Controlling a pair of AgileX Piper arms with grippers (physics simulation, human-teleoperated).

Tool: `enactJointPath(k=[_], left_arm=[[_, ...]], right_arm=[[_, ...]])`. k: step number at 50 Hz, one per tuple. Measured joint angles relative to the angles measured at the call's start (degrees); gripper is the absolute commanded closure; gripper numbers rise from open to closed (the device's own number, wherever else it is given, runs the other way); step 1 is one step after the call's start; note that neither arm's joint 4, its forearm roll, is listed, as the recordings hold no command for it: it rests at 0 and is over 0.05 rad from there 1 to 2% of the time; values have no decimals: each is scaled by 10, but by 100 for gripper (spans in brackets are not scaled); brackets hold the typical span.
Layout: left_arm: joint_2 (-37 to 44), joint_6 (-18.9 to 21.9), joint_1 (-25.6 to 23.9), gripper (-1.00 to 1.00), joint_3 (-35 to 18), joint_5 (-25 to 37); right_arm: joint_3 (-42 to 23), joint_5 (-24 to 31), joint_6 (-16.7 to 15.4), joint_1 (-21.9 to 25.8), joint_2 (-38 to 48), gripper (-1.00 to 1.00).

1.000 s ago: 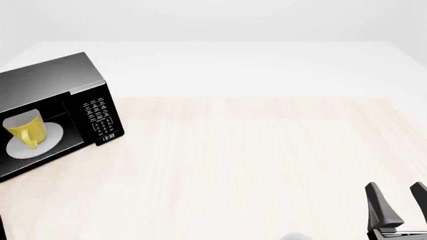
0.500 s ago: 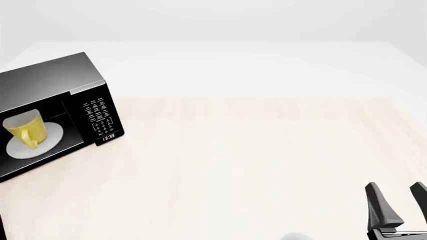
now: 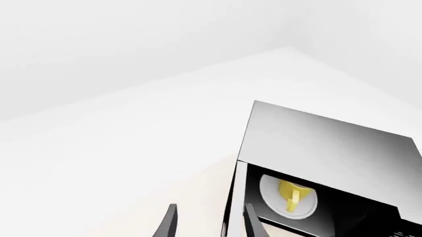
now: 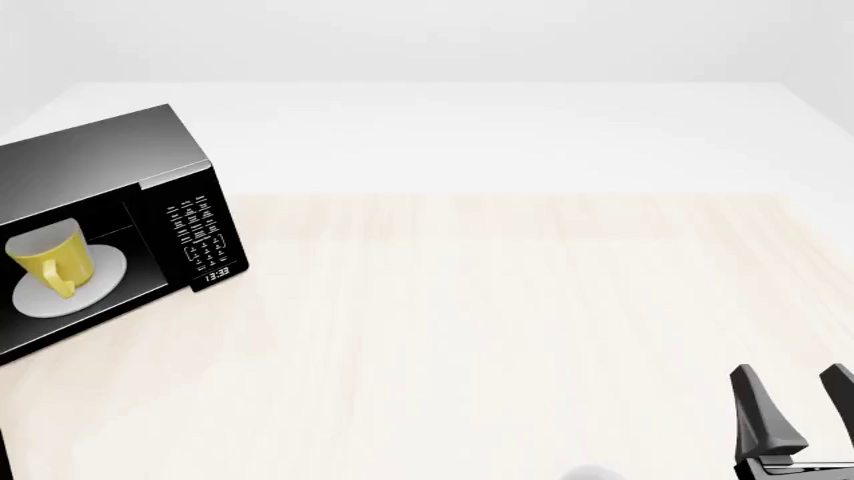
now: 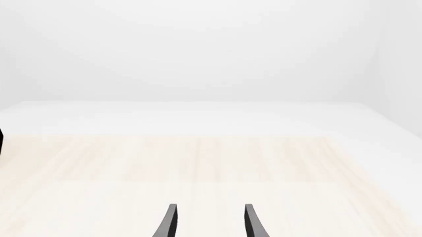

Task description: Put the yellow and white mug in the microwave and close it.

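The black microwave (image 4: 107, 160) stands at the table's left edge with its cavity showing. The yellow and white mug (image 4: 51, 262) stands upright inside on the round white turntable plate (image 4: 104, 282), handle toward the front. In the left wrist view the mug (image 3: 290, 193) and microwave (image 3: 329, 143) show beyond my left gripper (image 3: 209, 224), which is open and empty; a thin upright edge at the microwave's near side lies between its fingers. I cannot tell if that edge is the door. My right gripper (image 4: 798, 410) is open and empty at the front right, far from the microwave.
The button panel (image 4: 198, 232) and small clock (image 4: 218, 271) face the table's middle. The light wooden tabletop (image 4: 507, 320) stretches between the microwave and the right gripper. A thin dark sliver (image 4: 4, 460) shows at the front left corner.
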Motion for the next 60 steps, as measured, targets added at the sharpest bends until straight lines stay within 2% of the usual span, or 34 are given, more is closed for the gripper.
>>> enactJointPath(k=[29,60], left_arm=[[45,50,109,-100,2,-1],[166,70,160,-100,61,-72]], right_arm=[[0,0,0,0,0,-100],[0,0,0,0,0,-100]])
